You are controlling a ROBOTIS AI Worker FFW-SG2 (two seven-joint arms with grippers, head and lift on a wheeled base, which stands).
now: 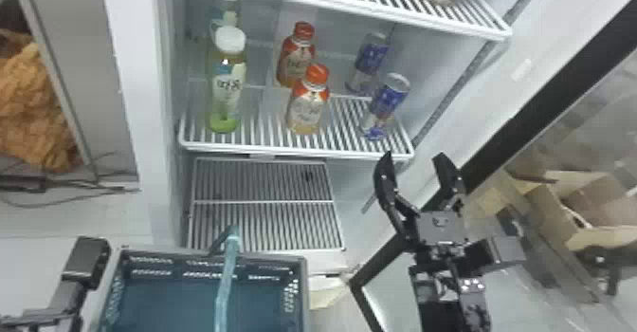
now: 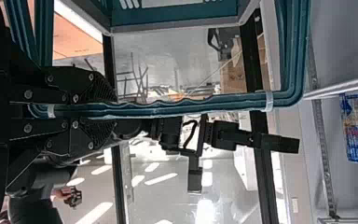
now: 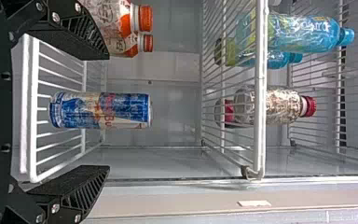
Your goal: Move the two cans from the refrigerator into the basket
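Cans in blue and silver stand upright on a white wire shelf [image 1: 294, 151] of the white refrigerator [image 1: 426, 70]. The nearer can [image 1: 389, 97] is just ahead of the black right claw [image 1: 415, 158], whose two flat fingers are spread apart with nothing between them; the farther can [image 1: 372, 57] is behind it, deeper in from that claw. To the right claw's left, on the same shelf, are two orange-capped bottles [image 1: 305, 110] and, well apart, a tall green bottle with a white cap [image 1: 226, 87]. The teal plastic basket [image 1: 265, 258] is lower, also to its left. The black left claw [image 2: 114, 110] is closed around the basket's teal handle [image 1: 226, 279].
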